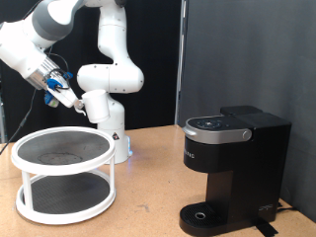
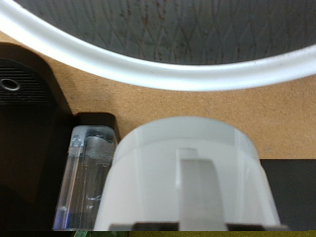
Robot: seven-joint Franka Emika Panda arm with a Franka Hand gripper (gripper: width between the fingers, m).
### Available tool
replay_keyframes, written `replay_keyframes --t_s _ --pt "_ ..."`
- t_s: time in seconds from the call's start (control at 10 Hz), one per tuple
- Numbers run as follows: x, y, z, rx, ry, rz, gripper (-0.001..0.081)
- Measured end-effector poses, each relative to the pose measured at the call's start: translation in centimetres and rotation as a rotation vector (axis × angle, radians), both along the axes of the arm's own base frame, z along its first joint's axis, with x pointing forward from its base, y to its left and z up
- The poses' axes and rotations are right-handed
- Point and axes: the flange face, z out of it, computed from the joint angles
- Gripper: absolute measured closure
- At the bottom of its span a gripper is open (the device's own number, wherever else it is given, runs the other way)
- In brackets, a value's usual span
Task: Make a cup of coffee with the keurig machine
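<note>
The gripper (image 1: 65, 96) hangs high at the exterior view's left, above the far edge of a white two-level rack (image 1: 64, 174) with dark mesh shelves. In the wrist view a white rounded thing, which I judge to be the cup (image 2: 188, 173), fills the lower part of the picture close to the fingers, so the gripper seems to be pinching it, although the fingertips themselves are hidden. The coffee machine (image 1: 232, 168) stands well apart at the exterior view's right, with its lid closed and its round drip tray bare. The risk, as I judge it, is that the cup slips or tilts in a shallow grip during the long way over the table (image 1: 148, 207), or knocks against the rack's rim.
</note>
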Motion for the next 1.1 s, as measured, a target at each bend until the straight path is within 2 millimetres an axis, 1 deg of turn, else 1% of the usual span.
replay_keyframes --t_s 0.1,0.3,0.6,0.8,0.9,1.0,1.1 --pt "0.8 1.3 -0.4 0.003 0.037 -0.026 0.0806" --pt "3.2 3.8 -1.1 -0.01 0.079 -0.165 0.0806" --pt "6.8 7.5 -2.0 -0.073 0.066 -0.368 0.0806" --pt "9.0 9.9 -2.1 -0.098 0.041 -0.43 0.0806" --pt "9.9 10.9 -2.1 -0.105 0.022 -0.443 0.0806" --pt "10.4 11.6 -2.3 -0.107 0.015 -0.442 0.0806" --pt "10.8 11.9 -2.4 -0.105 0.016 -0.439 0.0806"
